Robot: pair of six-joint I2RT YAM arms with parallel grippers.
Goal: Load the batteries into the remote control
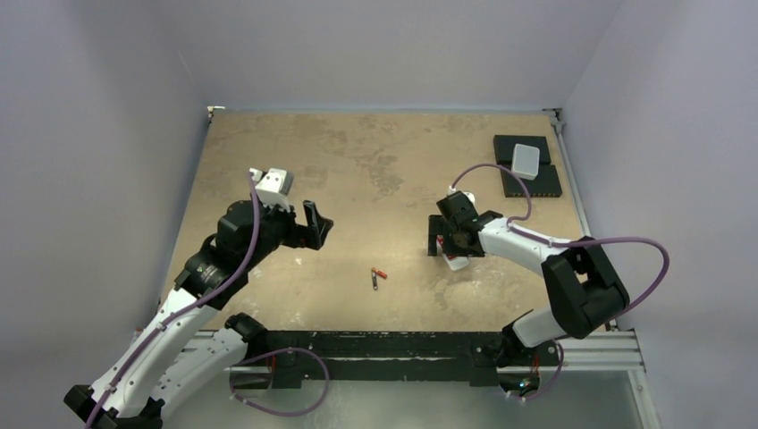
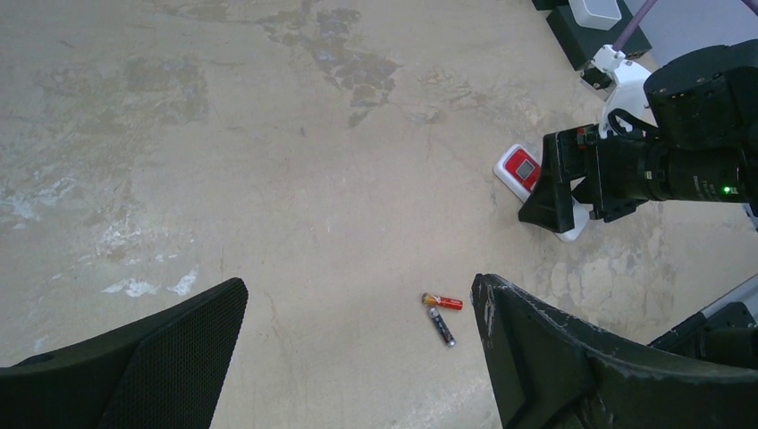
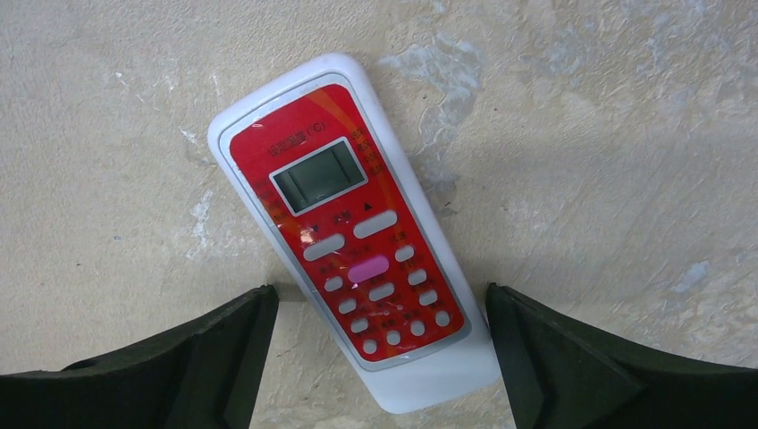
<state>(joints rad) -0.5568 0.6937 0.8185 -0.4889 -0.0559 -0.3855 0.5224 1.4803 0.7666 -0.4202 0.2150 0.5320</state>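
Observation:
The remote control [image 3: 357, 232] lies face up on the table, red panel and buttons showing; it also appears in the top view [image 1: 458, 261] and the left wrist view [image 2: 520, 170]. My right gripper [image 3: 380, 299] hovers over its lower end, open, one finger on each side and neither clearly touching. Two batteries lie together on the bare table [image 1: 379, 275], one red [image 2: 444, 302] and one dark [image 2: 440, 327]. My left gripper [image 2: 359, 290] [image 1: 317, 228] is open and holds nothing, raised to the left of the batteries.
A plain white box [image 1: 526, 159] sits on black pads [image 1: 536, 183] at the back right corner. The right arm's body [image 2: 661, 161] stands just beyond the remote in the left wrist view. The table's near rail [image 1: 402, 344] runs below the batteries.

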